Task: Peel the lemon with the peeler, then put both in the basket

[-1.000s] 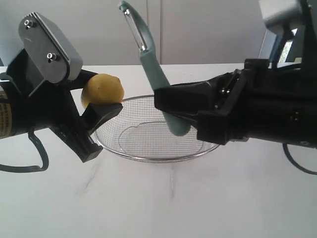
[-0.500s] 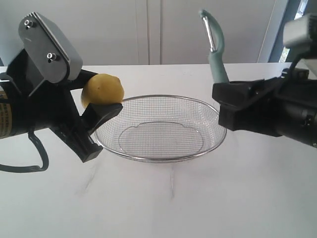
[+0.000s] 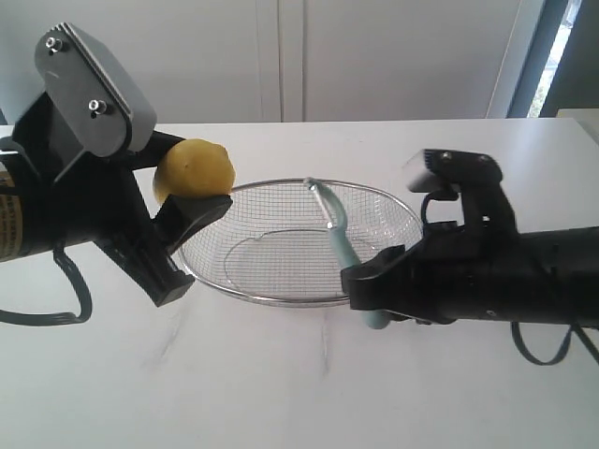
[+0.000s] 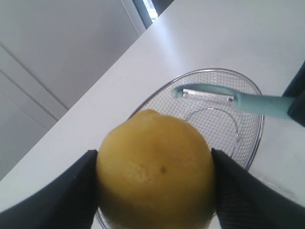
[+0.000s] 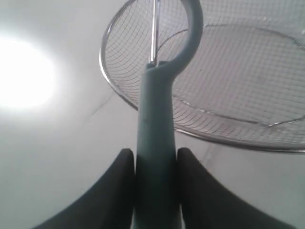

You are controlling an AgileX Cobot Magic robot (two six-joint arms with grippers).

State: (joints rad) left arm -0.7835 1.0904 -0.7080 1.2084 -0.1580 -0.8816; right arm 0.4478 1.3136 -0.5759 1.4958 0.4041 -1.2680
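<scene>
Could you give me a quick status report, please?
Left jaws shut on lemon, beside basket. Right jaws shut on peeler, head over basket. Nothing blocking.

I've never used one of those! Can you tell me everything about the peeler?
The peeler is slim, with a pale teal handle that looks like plastic and a curved, hooked head holding a thin metal blade. The right end effector is shut on the lower end of its handle. It tilts, with its head reaching out over the basket. Whether the head touches the mesh cannot be told. Nothing else touches it.
</scene>
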